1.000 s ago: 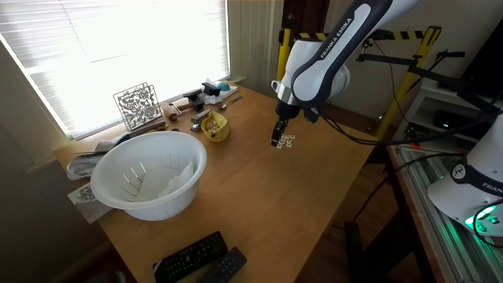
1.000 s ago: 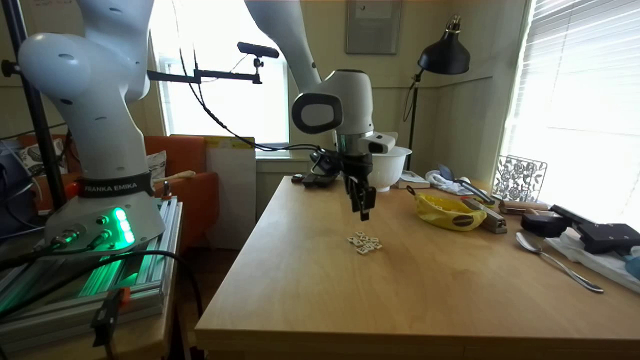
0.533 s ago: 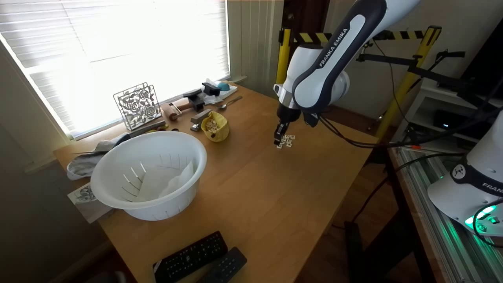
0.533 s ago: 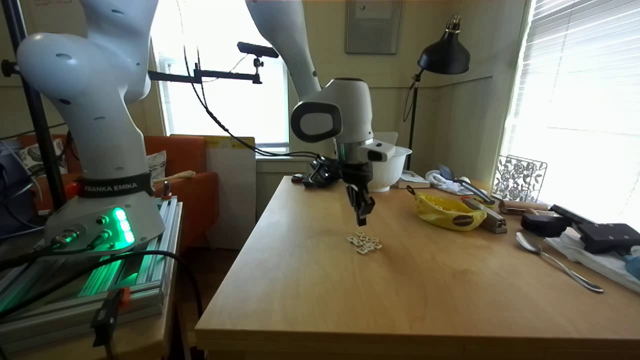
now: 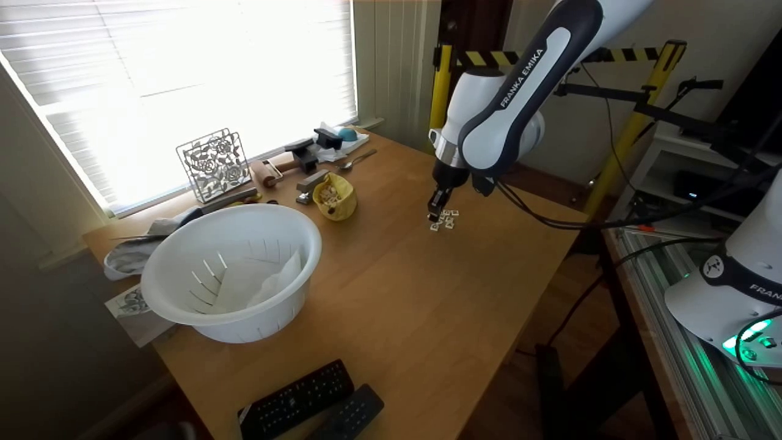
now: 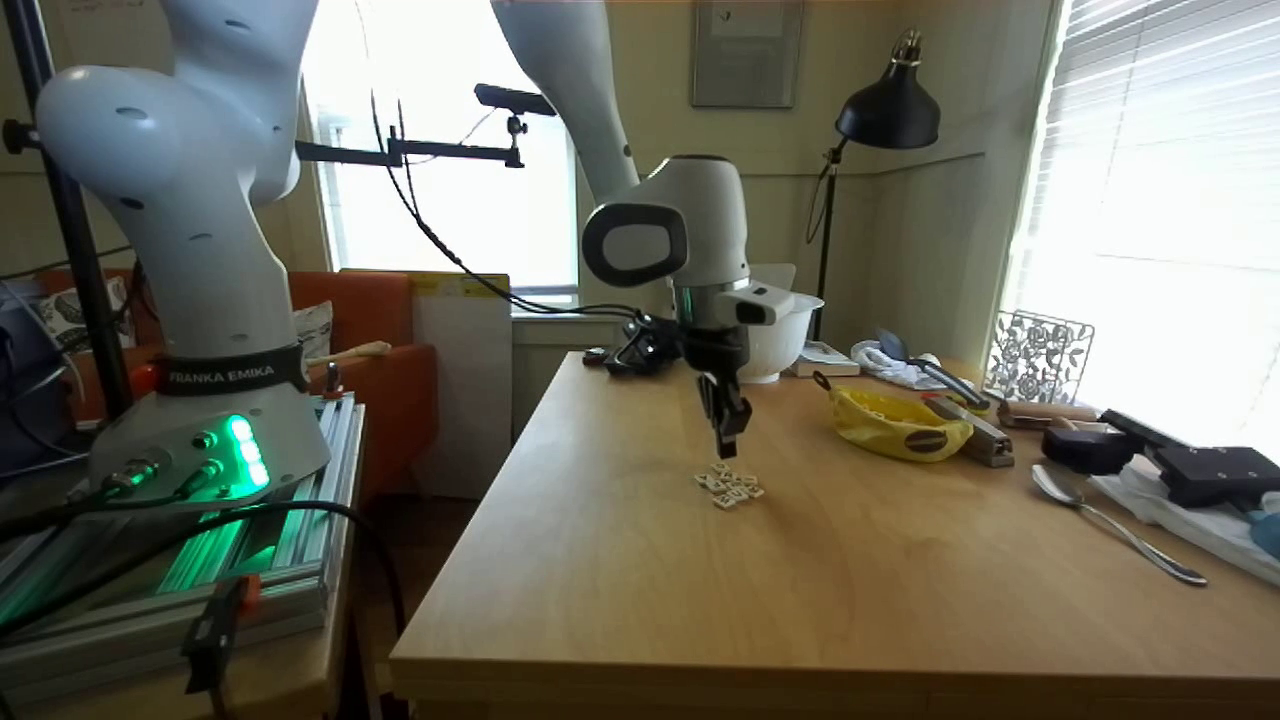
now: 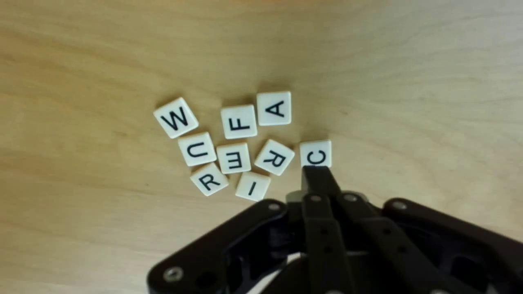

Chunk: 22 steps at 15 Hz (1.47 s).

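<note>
Lower than a second ago, my hand (image 7: 318, 175) hangs above the letter tiles (image 7: 233, 158) on the bench (image 7: 408, 122), pinched narrow on nothing I can see and hiding part of the C tile (image 7: 316, 153) in the wrist view. Those tiles lie face up, presumably for reading. Farther off, a yellow pouch (image 5: 339, 211) gapes around pale pieces (image 5: 330, 195), and a white bowl (image 5: 256, 324) holds what looks like paper (image 5: 284, 276).

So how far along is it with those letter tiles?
Reaching the letter tiles looks done: the gripper hangs close by. In hand: its shut jaws partly cover the C tile in the wrist view, nothing visibly gripped. Left, probably: any handling, as nine tiles show loose on the table.
</note>
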Tool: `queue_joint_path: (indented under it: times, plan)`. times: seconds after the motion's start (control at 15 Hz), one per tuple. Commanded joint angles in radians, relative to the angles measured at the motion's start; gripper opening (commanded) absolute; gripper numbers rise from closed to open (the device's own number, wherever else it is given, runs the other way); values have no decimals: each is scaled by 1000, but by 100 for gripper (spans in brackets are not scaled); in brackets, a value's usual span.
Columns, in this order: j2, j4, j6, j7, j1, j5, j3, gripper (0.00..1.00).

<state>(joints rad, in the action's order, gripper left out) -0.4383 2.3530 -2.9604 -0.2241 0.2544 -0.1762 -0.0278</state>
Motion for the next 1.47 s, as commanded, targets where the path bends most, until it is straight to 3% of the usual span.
queue_joint_path:
  times: [0.0, 0.73, 1.13, 1.4]
  plan:
    - [-1, 10, 2, 52, -15, 37, -14, 0]
    - [-42, -4, 10, 50, 17, 13, 29, 0]
    - [-42, -8, 74, -191, 198, -7, 230, 0]
    - [-52, -16, 102, -356, 253, 21, 268, 0]
